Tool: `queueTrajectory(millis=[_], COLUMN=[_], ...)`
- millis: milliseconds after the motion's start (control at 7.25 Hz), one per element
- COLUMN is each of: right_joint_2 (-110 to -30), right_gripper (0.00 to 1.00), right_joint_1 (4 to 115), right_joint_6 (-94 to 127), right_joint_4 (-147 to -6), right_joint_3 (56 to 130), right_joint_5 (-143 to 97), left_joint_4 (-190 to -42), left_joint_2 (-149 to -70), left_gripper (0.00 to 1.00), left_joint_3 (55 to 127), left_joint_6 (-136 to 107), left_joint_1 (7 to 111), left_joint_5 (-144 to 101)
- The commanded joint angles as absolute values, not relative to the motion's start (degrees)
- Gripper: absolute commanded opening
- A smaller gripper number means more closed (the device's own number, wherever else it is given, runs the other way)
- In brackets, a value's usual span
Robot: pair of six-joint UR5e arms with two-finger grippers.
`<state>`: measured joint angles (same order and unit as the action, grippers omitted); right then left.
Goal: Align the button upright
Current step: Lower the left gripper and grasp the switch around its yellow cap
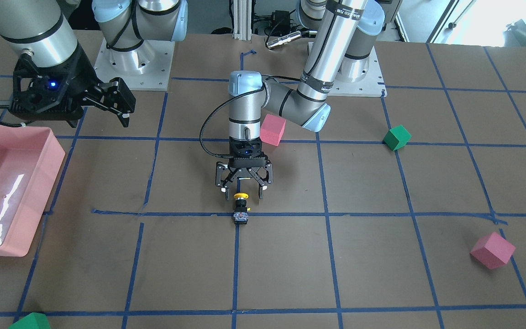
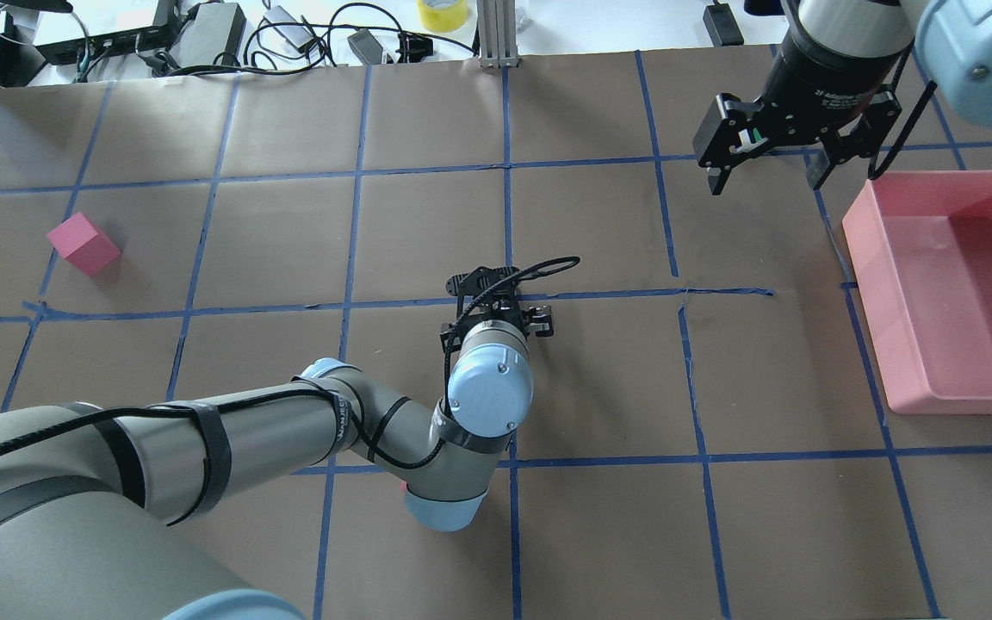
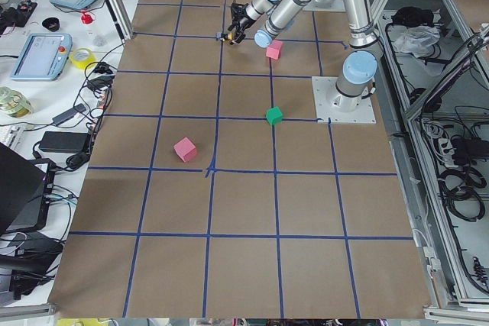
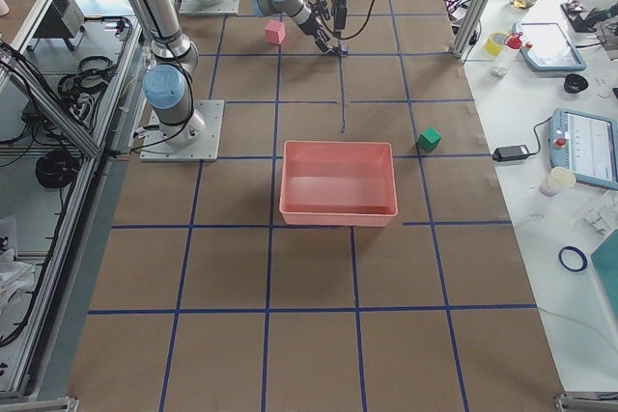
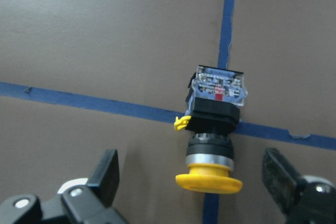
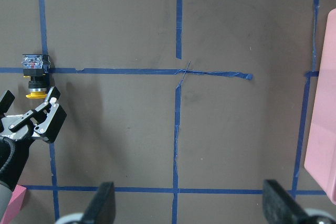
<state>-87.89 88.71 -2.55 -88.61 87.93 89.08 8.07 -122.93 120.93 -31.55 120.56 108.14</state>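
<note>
The button (image 1: 241, 208) lies on its side on a blue tape crossing at mid-table, its yellow cap toward the robot and its black terminal base away. It also shows in the left wrist view (image 5: 212, 129) and the right wrist view (image 6: 34, 74). My left gripper (image 1: 243, 191) points down at a slant over the cap end, open, with one finger (image 5: 105, 174) on each side of the cap, not touching it. In the overhead view my left wrist hides the button. My right gripper (image 2: 765, 176) is open and empty, held high near the pink tray.
A pink tray (image 1: 55, 151) stands on the robot's right side (image 2: 866, 258). One pink cube (image 1: 272, 130) sits just behind my left wrist. Another pink cube (image 1: 492, 250) and a green cube (image 1: 397, 137) are on the left side. A second green cube (image 1: 30, 321) lies at the near edge.
</note>
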Motion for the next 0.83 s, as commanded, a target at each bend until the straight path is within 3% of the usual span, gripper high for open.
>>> queueTrajectory(millis=[0,138,414,690], right_joint_2=[-87.9,-87.9,-87.9,-87.9], right_gripper=[1.0,1.0,1.0,1.0], right_joint_1=[88.7,88.7,88.7,88.7], right_joint_6=[-2.5,-2.5,-2.5,-2.5], right_joint_4=[-88.6,-88.5,-88.6,-88.6], right_joint_3=[88.0,88.0,88.0,88.1], right_joint_5=[89.1,89.1,89.0,88.9], left_joint_4=[9.7,9.7,9.7,9.4], left_joint_2=[-123.2,-123.2,-123.5,-122.4], left_gripper=[0.7,0.41,0.13,0.09], left_joint_3=[120.9,120.9,121.0,120.9], left_joint_6=[-28.6,-28.2,-28.1,-28.2], left_joint_1=[120.8,120.8,120.8,120.8], left_joint_5=[108.5,108.5,108.5,108.2])
